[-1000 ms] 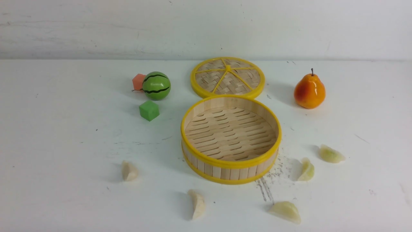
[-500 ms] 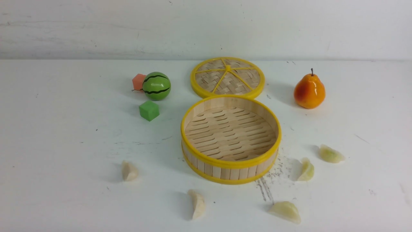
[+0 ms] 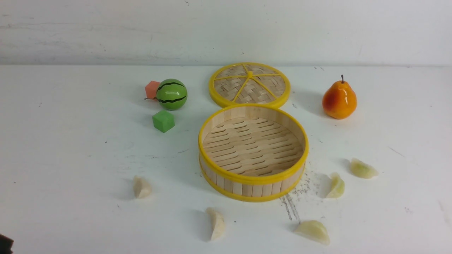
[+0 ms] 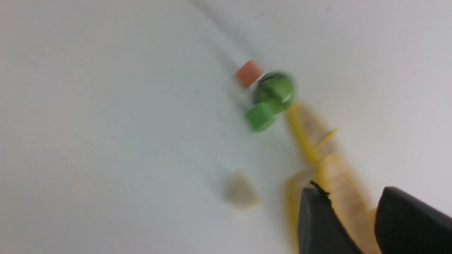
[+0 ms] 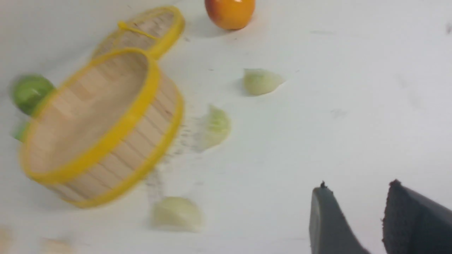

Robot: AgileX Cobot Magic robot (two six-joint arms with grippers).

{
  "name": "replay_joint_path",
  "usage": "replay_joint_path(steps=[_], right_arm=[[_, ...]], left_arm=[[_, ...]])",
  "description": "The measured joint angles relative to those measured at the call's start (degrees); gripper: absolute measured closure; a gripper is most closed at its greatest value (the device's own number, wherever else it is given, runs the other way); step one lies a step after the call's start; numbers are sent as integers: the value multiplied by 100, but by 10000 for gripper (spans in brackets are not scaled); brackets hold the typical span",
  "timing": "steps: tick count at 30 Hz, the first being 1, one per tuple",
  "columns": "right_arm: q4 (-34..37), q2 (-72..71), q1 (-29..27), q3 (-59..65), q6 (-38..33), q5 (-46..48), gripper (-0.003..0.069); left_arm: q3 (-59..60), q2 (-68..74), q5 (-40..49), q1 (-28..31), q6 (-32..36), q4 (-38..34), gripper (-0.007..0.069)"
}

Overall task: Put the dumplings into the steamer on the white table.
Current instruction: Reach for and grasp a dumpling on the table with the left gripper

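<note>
Pick-up not begun, as I read it. All five dumplings (image 3: 336, 186) lie on the white worktop (image 3: 70, 148), and none is in the steamer (image 3: 252, 179), which stands mid-worktop, open, its slatted floor bare. The left cream dumpling (image 3: 142, 187) sits out on the steamer's left-front and the front cream dumpling (image 3: 216, 223) just before its wall. The front green dumpling (image 3: 313, 231), the middle one and the far green dumpling (image 3: 363, 169) are on the right. Both wrist views are smeared. The left pincer (image 4: 353, 197) is released with nothing between its jaws, and the cream dumpling shows ahead of it. The right pincer (image 5: 358, 185) is also released and empty over bare worktop, the green ones ahead. Next move, my call: each arm takes its own side. Drop over one dumpling, clench across the narrow belly, lift clear of the yellow rim, then let go inside. The pleated shells look small and slippery, so centre well. In the way: only the steamer wall, which crowds the middle green one. The woven lid (image 3: 250, 84) lies right behind the steamer; I can't tell if they touch. The pear (image 3: 339, 99), watermelon ball (image 3: 171, 94), green cube (image 3: 163, 121) and orange block (image 3: 152, 89) sit at the far side, off my paths.
</note>
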Motion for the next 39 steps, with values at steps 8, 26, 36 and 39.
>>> replay_joint_path(steps=[8, 26, 36, 39], right_arm=[[3641, 0, 0, 45, 1462, -251, 419], [4236, 47, 0, -717, -1627, -581, 461], [3850, 3155, 0, -3405, -5541, 956, 678], [3425, 4032, 7, -4104, -5810, 1962, 678]], left_arm=[[0, 0, -714, 0, -798, -2512, 387], [-2039, 301, 1611, 0, 2882, -1463, 387], [-4733, 3497, 4455, 0, 2894, 1100, 497], [-5175, 4179, 5231, -81, 2814, 1624, 573]])
